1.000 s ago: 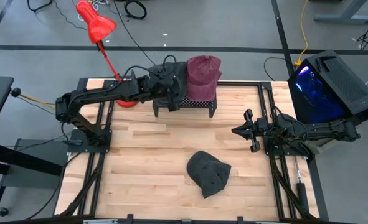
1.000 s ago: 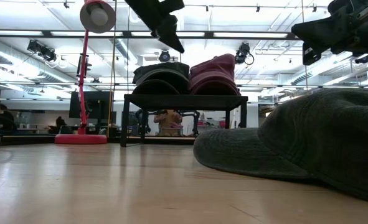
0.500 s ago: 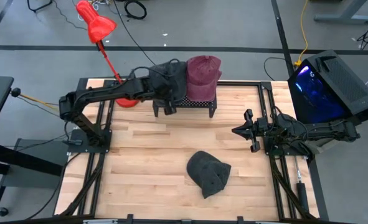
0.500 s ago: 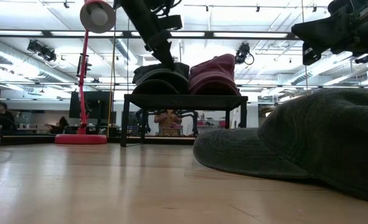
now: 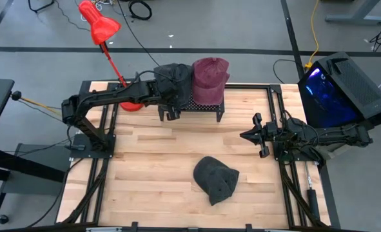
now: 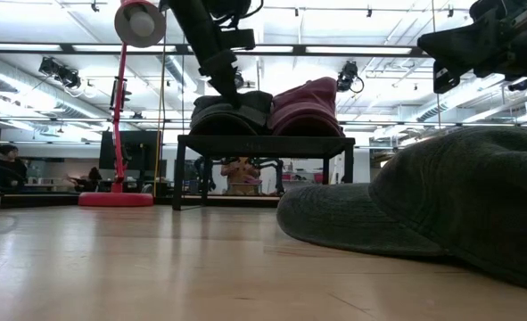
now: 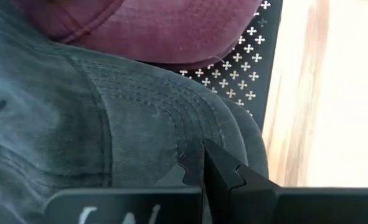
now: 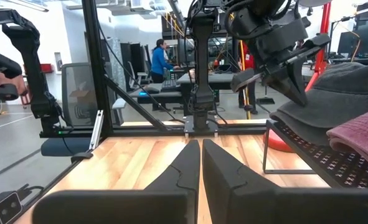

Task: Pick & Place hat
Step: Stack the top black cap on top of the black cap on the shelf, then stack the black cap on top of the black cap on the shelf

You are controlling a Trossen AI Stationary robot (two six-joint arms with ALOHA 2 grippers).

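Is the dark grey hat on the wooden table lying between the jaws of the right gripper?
No: in the high view the dark grey hat lies alone on the table, apart from the right gripper.

A table [image 5: 151, 167] of pale butcher-block wood with a smooth, lightly glossy finish carries a matt black metal rack [image 5: 203, 105] whose top is perforated sheet punched with small cross-shaped holes. On the rack sit 2 caps, a dark grey cap [image 7: 109, 124] of soft washed cotton twill with rows of visible stitching on its brim, and a maroon cap [image 7: 146, 31] of similar faded matt cloth; a third grey cloth cap [image 5: 216, 179] lies on the wood. A red desk lamp [image 5: 100, 26] looks like glossy painted metal, and the robot fingers [image 8: 221, 168] look like matt black hard plastic.
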